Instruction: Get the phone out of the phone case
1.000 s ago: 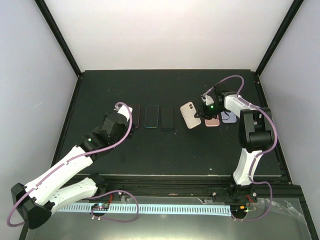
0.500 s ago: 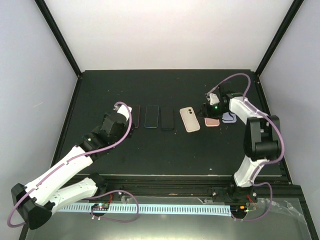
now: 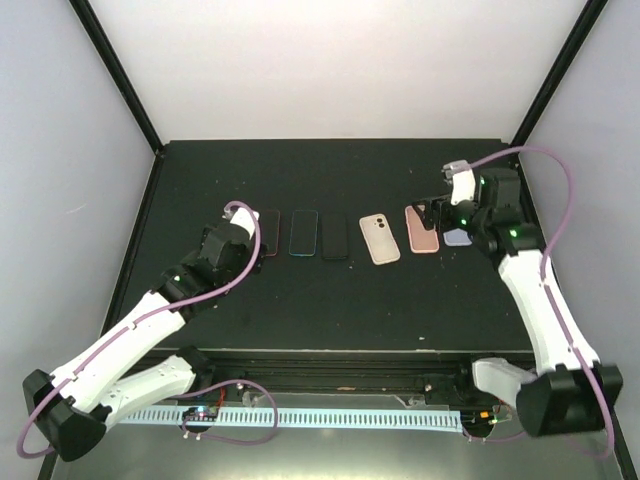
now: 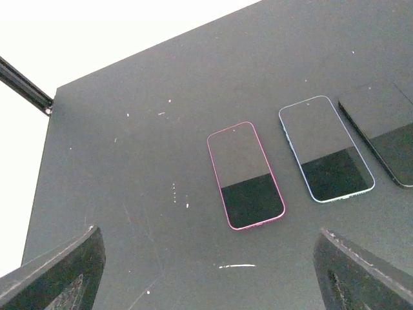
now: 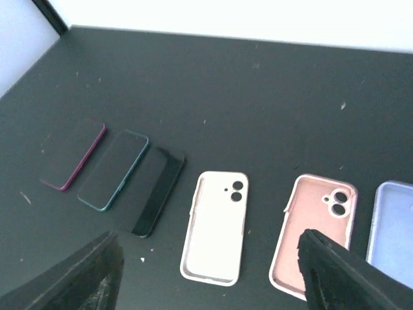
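Right gripper (image 5: 206,261): jaws spread wide, nothing held, raised above the table (image 3: 330,300) at the case end of the row. White case (image 5: 215,226) lies straight ahead between its fingers, pink case (image 5: 314,226) toward the right finger, lavender case (image 5: 393,223) at the frame edge. Long axes run near-to-far, parallel. White and pink look hollow, rims up; lavender, cannot tell. Left gripper (image 4: 208,258): also wide open and empty, with pink-rimmed phone (image 4: 245,174), blue-rimmed phone (image 4: 326,148) and black phone (image 4: 384,132) lying bare ahead of it. Judgement: right arm is nearer any case left to strip.
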Action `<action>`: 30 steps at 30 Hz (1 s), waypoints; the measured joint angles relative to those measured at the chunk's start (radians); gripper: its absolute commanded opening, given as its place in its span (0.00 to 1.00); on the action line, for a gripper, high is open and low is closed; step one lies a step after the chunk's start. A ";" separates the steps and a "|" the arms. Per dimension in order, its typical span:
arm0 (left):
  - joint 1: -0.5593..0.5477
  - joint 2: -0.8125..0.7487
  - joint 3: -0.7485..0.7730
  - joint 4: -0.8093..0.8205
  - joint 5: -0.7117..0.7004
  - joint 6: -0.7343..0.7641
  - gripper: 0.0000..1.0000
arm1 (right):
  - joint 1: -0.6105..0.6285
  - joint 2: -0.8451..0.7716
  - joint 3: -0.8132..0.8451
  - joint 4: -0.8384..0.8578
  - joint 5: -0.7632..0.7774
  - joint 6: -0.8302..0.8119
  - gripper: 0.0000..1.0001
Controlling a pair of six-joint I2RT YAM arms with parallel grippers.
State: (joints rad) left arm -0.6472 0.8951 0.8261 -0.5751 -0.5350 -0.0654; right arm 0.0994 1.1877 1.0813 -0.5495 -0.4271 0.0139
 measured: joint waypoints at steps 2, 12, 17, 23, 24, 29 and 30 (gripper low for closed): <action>0.003 -0.002 0.000 0.000 -0.002 -0.003 0.98 | 0.000 -0.071 -0.027 0.026 0.019 0.010 0.87; 0.014 -0.052 -0.005 0.006 -0.064 -0.039 0.99 | 0.000 -0.318 -0.193 0.240 0.165 0.115 0.99; 0.018 -0.092 -0.032 0.031 -0.067 -0.038 0.99 | 0.000 -0.337 -0.238 0.288 0.235 0.155 1.00; 0.019 -0.095 -0.034 0.040 -0.054 -0.031 0.99 | 0.000 -0.342 -0.261 0.303 0.206 0.199 1.00; 0.019 -0.095 -0.034 0.042 -0.051 -0.031 0.99 | 0.000 -0.342 -0.262 0.304 0.205 0.206 1.00; 0.019 -0.096 -0.034 0.046 -0.042 -0.026 0.99 | 0.000 -0.342 -0.262 0.311 0.206 0.228 1.00; 0.019 -0.096 -0.034 0.046 -0.040 -0.024 0.99 | 0.000 -0.342 -0.262 0.311 0.206 0.229 1.00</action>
State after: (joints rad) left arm -0.6285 0.7990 0.7921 -0.5293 -0.5747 -0.0895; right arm 0.0990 0.8459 0.8196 -0.2382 -0.2211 0.2424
